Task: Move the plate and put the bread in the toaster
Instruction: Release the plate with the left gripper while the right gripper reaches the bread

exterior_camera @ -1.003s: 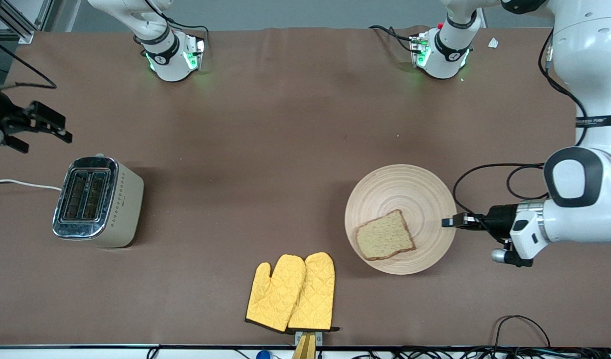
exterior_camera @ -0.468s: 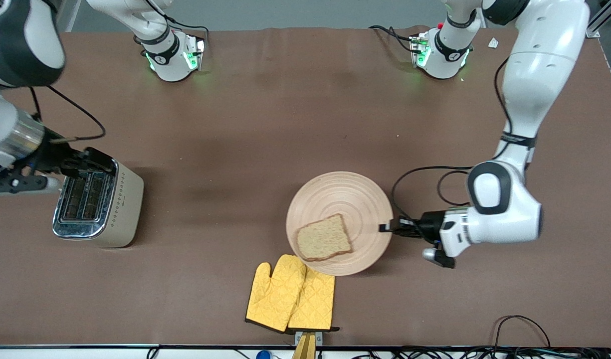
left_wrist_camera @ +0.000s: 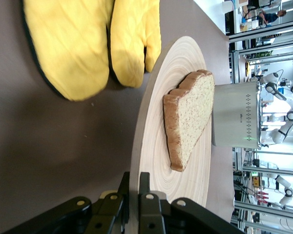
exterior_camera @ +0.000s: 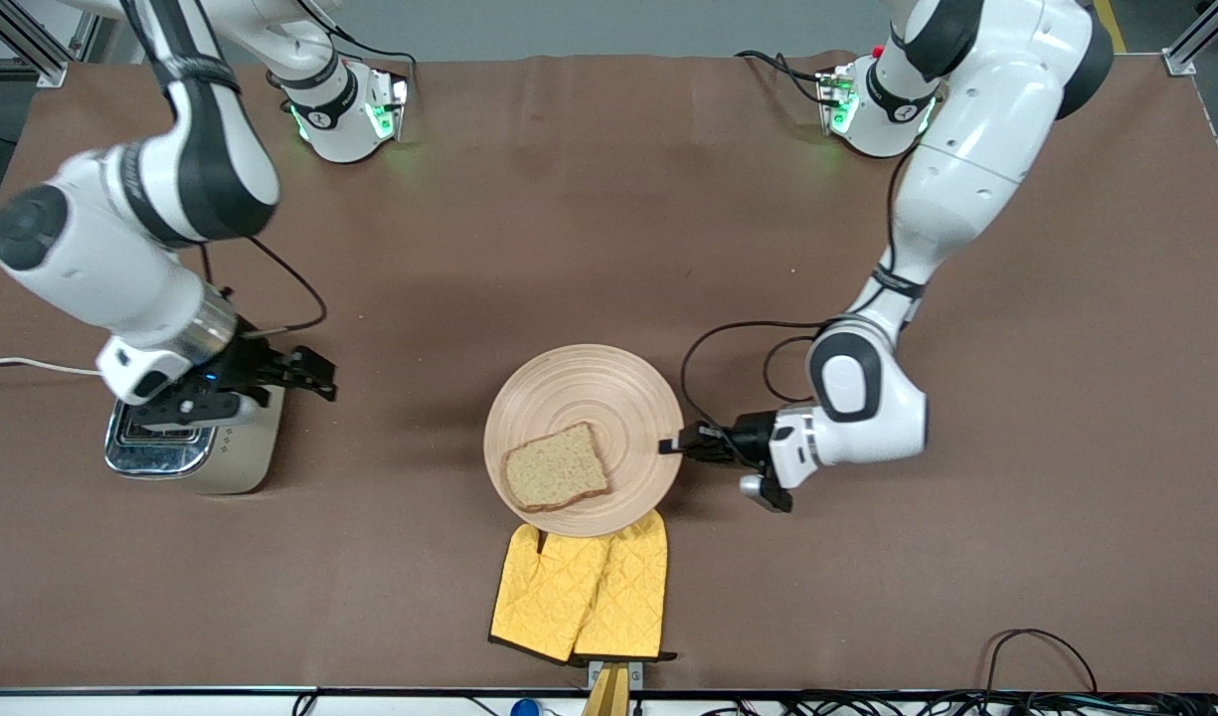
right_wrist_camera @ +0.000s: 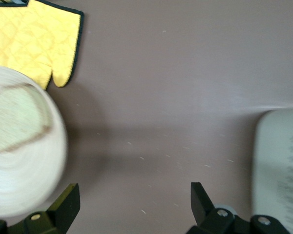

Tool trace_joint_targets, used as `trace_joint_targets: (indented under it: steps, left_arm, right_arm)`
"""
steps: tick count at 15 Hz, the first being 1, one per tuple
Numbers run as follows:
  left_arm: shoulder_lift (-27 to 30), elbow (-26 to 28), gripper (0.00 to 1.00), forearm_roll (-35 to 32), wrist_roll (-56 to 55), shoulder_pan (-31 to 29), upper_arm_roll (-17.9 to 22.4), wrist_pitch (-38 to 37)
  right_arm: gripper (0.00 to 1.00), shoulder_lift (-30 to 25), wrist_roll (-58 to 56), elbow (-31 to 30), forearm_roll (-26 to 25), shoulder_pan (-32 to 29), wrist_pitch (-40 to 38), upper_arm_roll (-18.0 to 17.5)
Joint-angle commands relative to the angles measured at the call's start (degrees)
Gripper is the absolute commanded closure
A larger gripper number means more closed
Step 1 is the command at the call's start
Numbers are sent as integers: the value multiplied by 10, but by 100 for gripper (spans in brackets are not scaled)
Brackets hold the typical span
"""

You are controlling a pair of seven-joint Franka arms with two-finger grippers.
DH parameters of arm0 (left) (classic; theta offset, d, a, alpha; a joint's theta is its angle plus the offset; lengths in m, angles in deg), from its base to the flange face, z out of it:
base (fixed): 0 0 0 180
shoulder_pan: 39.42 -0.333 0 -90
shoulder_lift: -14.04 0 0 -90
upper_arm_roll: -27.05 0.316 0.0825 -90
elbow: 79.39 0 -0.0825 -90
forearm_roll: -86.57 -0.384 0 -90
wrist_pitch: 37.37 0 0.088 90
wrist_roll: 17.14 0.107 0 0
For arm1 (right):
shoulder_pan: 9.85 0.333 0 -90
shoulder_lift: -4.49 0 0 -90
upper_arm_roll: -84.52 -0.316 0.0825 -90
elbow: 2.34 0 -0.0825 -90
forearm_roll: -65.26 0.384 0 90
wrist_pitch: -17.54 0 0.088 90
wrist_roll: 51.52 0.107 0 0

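Bread (exterior_camera: 556,466): 1 slice lying flat on the plate (exterior_camera: 609,393) mid-table, plate edge overlapping 2 yellow mitts (exterior_camera: 581,595). Judged light, soft, crumbly; best taken by 2 opposite crust edges. Plate stiff, held at its rim. Left gripper (exterior_camera: 669,446) fingers clamped on that rim. Right gripper (exterior_camera: 315,378) over the toaster (exterior_camera: 239,457), fingers apart, empty

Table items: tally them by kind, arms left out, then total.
Round pale wooden plate: 1
Pale bread slice with brown crust: 1
Cream toaster with chrome top: 1
Yellow quilted oven mitts: 2
Total: 5
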Motion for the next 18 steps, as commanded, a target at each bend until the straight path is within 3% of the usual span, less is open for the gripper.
trace_joint_targets:
  steps: [1, 4, 6, 7, 8, 9, 12, 15, 18]
  left_arm:
    - [-4, 8, 100, 52, 14, 15, -4, 15]
    - [-12, 18, 97, 99, 22, 36, -4, 40]
    - [-8, 31, 82, 100, 17, 39, -4, 61]
    - [-5, 36, 67, 99, 16, 39, -3, 65]
    - [-5, 38, 40, 98, 15, 37, -2, 74]
    - [0, 43, 0, 97, 14, 35, 0, 100]
    - [39, 52, 0, 77, -58, 6, 9, 129]
    - [78, 43, 0, -18, -205, -39, 11, 129]
    - [104, 15, 0, -191, -356, -86, 10, 128]
  right_arm:
    - [0, 26, 12, -14, 27, 18, 33, 3]
    - [0, 59, 21, -16, 28, 33, 55, 3]
    - [0, 81, 22, -17, 29, 41, 95, 2]
    - [0, 94, 22, -14, 30, 43, 103, 1]
    - [0, 106, 21, -10, 40, 52, 113, -5]
    - [1, 113, 21, -10, 52, 63, 138, -7]
    - [6, 143, 20, 12, 56, 98, 162, -7]
    - [20, 166, 17, 45, 56, 103, 176, -6]
    - [34, 210, 13, 79, 54, 118, 184, -6]
